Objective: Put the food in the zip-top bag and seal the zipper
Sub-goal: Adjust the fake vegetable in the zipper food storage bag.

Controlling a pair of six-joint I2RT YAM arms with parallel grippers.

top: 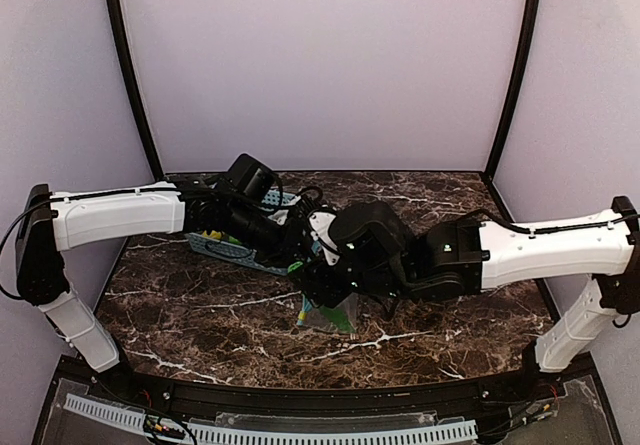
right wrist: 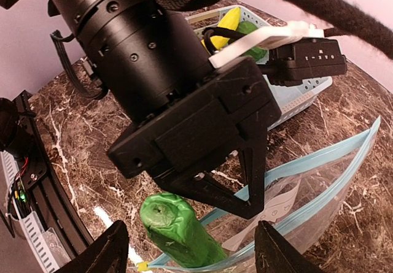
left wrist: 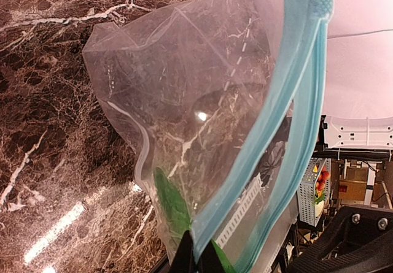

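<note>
Left arm point(top: 110, 215): is stretching from the left table edge towards the middle, forearm level, passing over the basket point(top: 235, 248), wrist bending down at the end.
Left gripper point(left wrist: 198, 257): is pinching fully closed on the zip-top bag point(left wrist: 184, 101) at its mouth edge, fingertips pointing down.
Zip-top bag: is hanging from the left gripper's fingertips and sagging onto the table point(top: 200, 315) beneath them, with its mouth gaping.
Zipper point(left wrist: 288, 101): is running away from the left gripper's pinch as two blue strips that are standing apart, unsealed.
Cucumber piece point(right wrist: 175, 230): is sitting in the bag's mouth, just beside the left gripper's fingertips and between the right gripper's fingers, touching neither finger as far as the wrist view shows.
Basket contents: the banana point(right wrist: 228, 21) and the pepper point(right wrist: 249, 30) are lying in the basket behind the left gripper, well apart from the bag.
Right gripper point(right wrist: 196, 251): is standing with its fingers spread wide, gripping nothing, facing the left gripper closely.
Right arm point(top: 550, 250): is extending from the right edge towards the middle, forearm nearly level.
Edges: the side and back walls are standing well apart from both grippers; the black front rail point(top: 300, 395) is lying near the bag.
Open room: bare marble is showing left and right of the bag, below both forearms.
</note>
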